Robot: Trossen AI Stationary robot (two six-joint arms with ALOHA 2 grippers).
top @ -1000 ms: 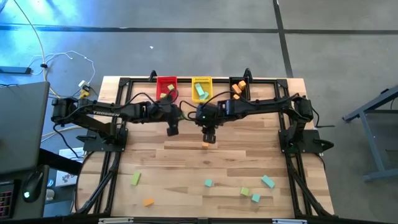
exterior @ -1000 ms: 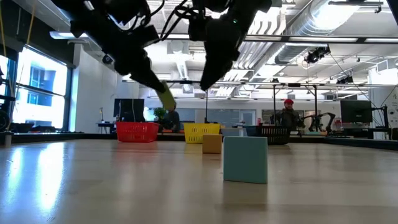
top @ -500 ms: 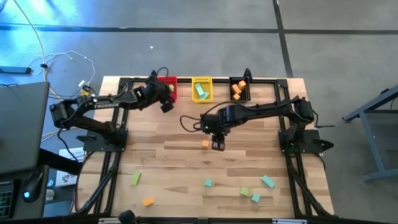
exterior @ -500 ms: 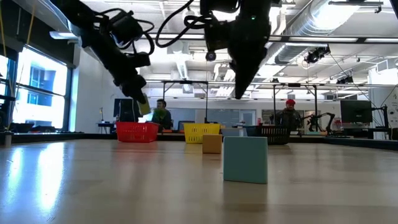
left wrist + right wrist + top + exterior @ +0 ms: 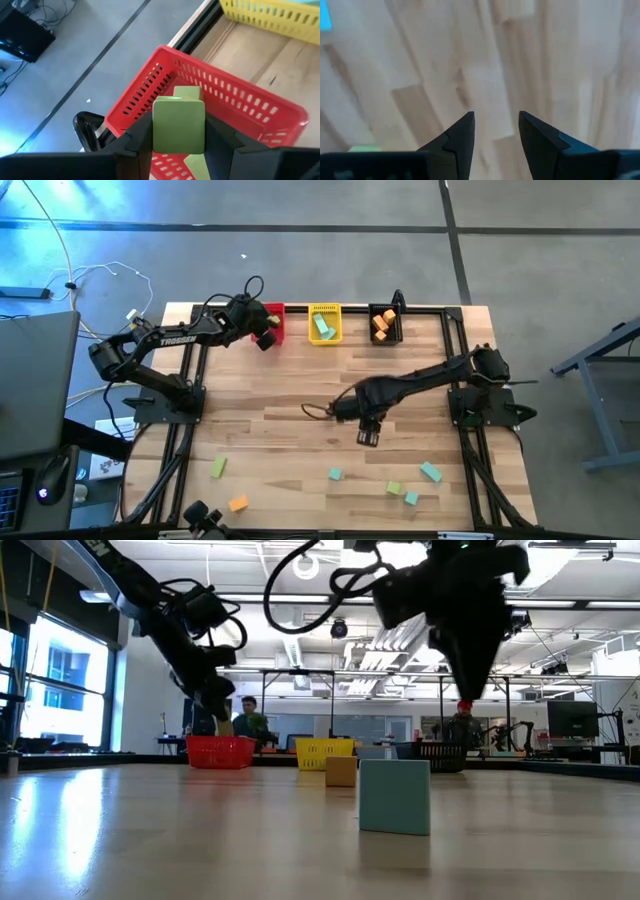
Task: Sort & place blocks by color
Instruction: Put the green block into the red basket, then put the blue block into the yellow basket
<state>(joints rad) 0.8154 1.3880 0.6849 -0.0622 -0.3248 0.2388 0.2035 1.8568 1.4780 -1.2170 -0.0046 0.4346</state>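
six blocks lay loose on the near table | several already binned far | left end effector gripped green block over red bin | right end effector parted, empty, mid-table

Bare table fills the middle of the high view. The red bin, yellow bin and black bin line the top edge; loose blocks dot the bottom.

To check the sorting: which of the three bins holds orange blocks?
The black bin, rightmost in the back row, holds orange blocks; the yellow bin and red bin show none.
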